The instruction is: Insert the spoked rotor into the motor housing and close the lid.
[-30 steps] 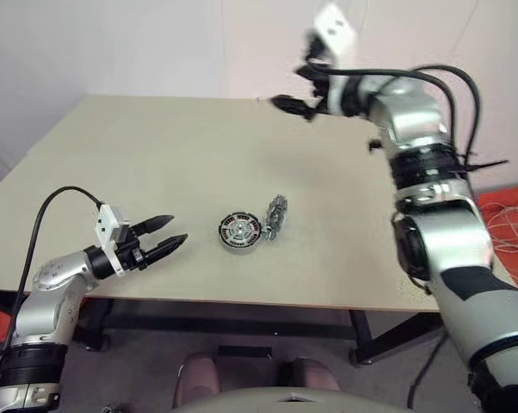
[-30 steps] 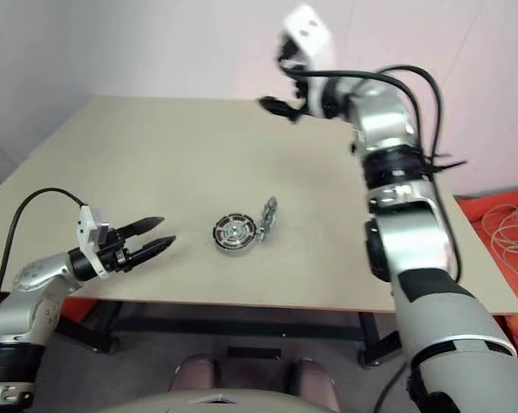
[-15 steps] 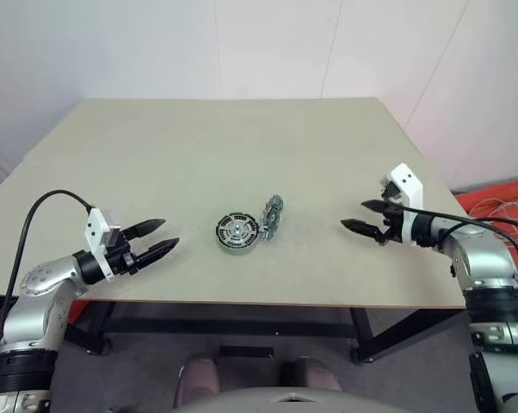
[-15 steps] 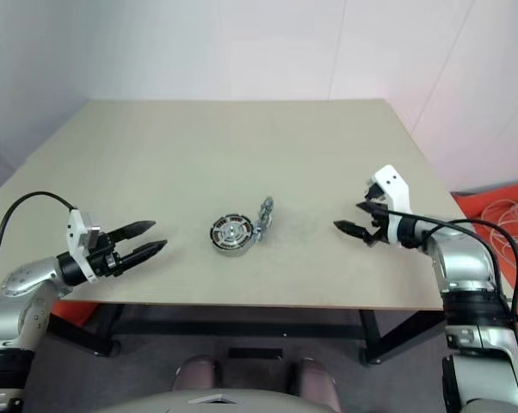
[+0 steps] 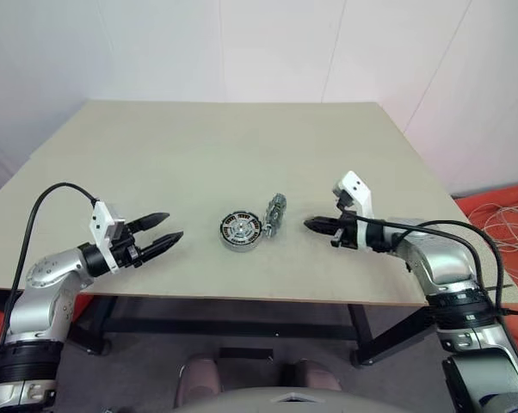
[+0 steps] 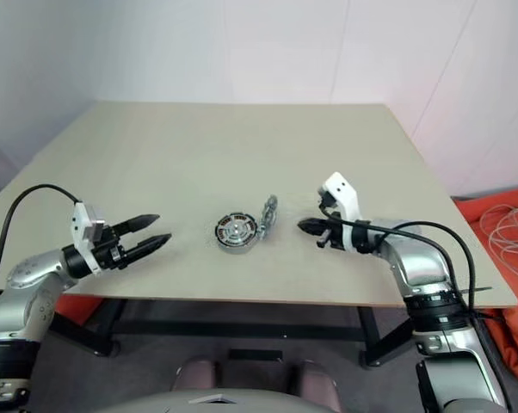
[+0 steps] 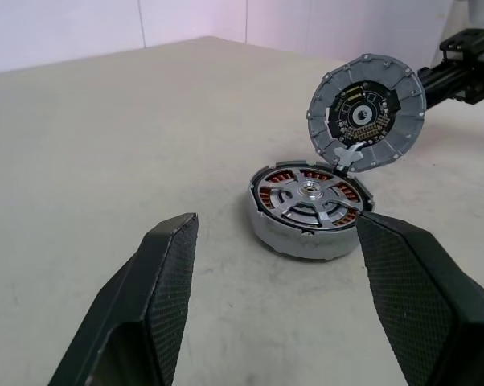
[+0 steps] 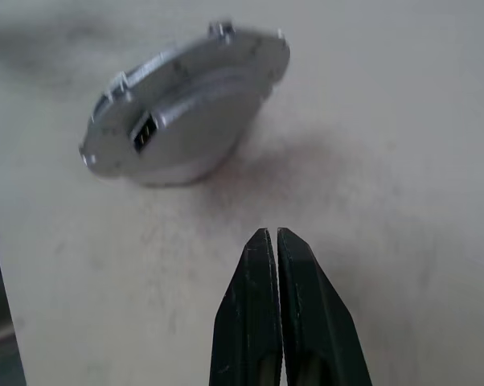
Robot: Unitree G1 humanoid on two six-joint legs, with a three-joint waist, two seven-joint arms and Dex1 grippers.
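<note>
- One table.
- One motor housing on the table.
- One spoked rotor inside that housing.
- One lid, upright at the housing's rim.
- Two grippers: left gripper and right gripper, on either side of the housing.

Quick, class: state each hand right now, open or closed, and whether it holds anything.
Left hand: open, holding nothing, beside the motor housing.
Right hand: closed, holding nothing, just short of the upright lid.

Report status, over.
Left gripper open, empty. Right gripper shut, empty, beside lid. Rotor sits in housing; lid stands open. Nothing in the way.
</note>
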